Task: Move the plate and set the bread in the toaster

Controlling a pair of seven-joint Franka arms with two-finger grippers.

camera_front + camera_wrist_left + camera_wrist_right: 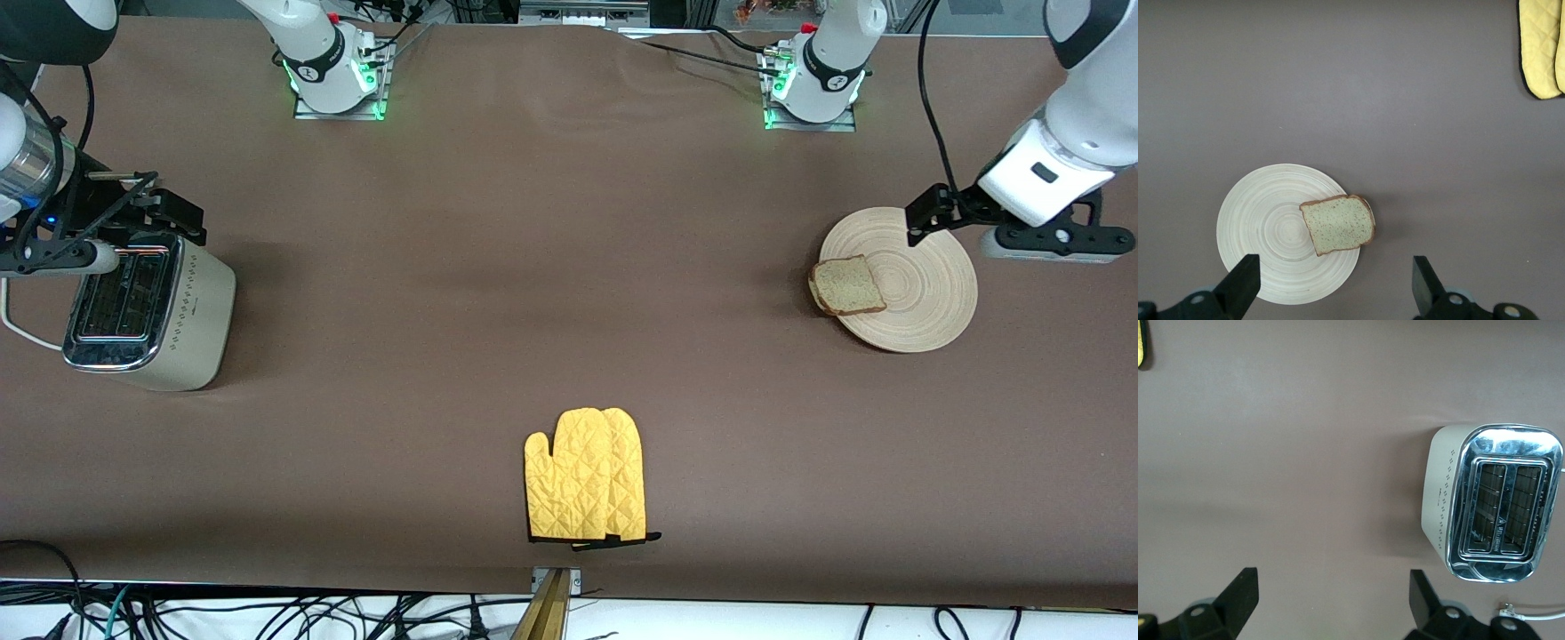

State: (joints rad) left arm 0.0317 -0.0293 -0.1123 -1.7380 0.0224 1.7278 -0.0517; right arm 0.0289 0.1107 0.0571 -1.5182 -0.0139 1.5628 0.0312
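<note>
Yellow quilted oven mitts (587, 475) nearest. Brown bread slice (847, 285) overhanging pale round wooden plate (925, 284); could slide off if jerked. Cream chrome-topped toaster (147, 311) well apart. Left gripper (1013, 222) over plate's edge, right gripper (107, 218) over toaster, both wide open, empty.

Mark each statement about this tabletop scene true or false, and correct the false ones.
1. The bread lies wholly inside the plate's rim. False: one edge overhangs it, toward the right arm's end.
2. Both toaster slots are empty. True.
3. The left end effector grips the bread. False: it is open above the plate, holding nothing.
4. The yellow oven mitts lie nearer to the front camera than the plate. True.
5. The right end effector is open. True.
</note>
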